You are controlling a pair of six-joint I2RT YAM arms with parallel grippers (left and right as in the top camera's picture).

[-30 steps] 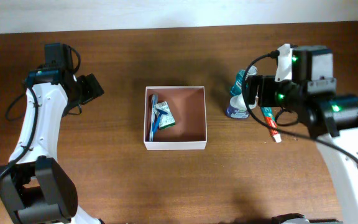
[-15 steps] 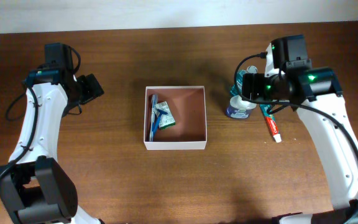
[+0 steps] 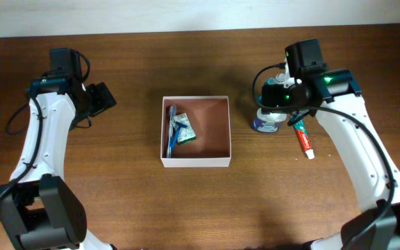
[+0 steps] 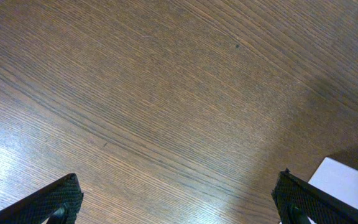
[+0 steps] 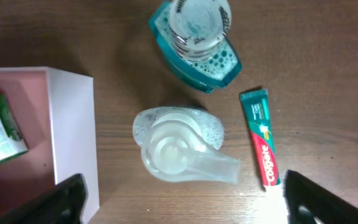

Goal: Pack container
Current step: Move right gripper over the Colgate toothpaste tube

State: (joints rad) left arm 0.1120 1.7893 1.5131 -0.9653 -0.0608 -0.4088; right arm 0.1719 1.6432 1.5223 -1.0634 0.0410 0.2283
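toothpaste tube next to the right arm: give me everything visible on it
The toothpaste tube is a slim soft tube. Its flat crimped end is green and the rest is red with white Colgate lettering. The overhead view shows a white cap at the other end. It looks full and undented, and it lies flat on the wooden table, right of the clear pump bottle with a small gap between them. Nothing grips or rests on it.

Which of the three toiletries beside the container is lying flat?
The red-and-green toothpaste tube; the teal bottle and the white-capped bottle both stand upright.
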